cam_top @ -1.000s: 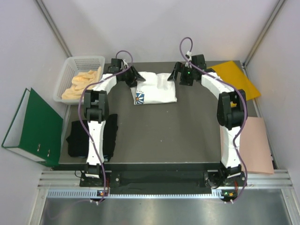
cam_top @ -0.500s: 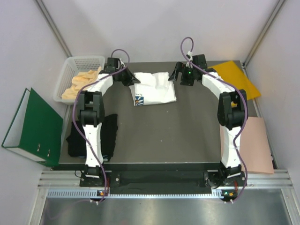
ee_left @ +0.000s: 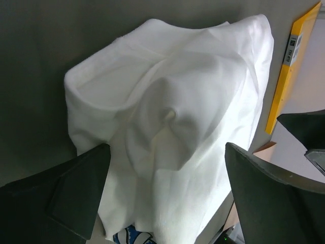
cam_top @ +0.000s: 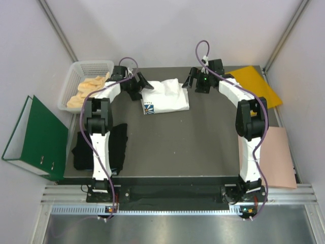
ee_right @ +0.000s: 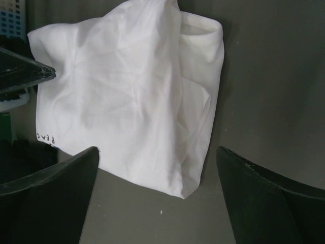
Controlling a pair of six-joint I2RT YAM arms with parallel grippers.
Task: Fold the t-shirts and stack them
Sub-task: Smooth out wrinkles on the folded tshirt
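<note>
The white t-shirt (cam_top: 165, 96) lies folded and rumpled at the back middle of the table, its blue print (cam_top: 149, 107) at the near left corner. My left gripper (cam_top: 138, 84) stands open at its left edge; in the left wrist view the bunched white t-shirt (ee_left: 172, 112) lies loose below the open left gripper (ee_left: 166, 162). My right gripper (cam_top: 189, 80) is open by the shirt's right end, and the white t-shirt (ee_right: 127, 96) lies ahead of the right gripper (ee_right: 157, 157). The black t-shirt (cam_top: 118, 145) lies at the front left, partly under the left arm.
A white basket (cam_top: 91, 63) with yellow cloth stands at the back left. The orange-yellow envelope (cam_top: 256, 84) lies at the back right, with the pink paper sheet (cam_top: 277, 157) on the table at the front right. A green binder (cam_top: 35, 137) lies left of the table.
The left gripper shut at the white shirt's left edge, then opened wide and let go. The shirt's left part now lies more bunched. The right arm has not moved.
</note>
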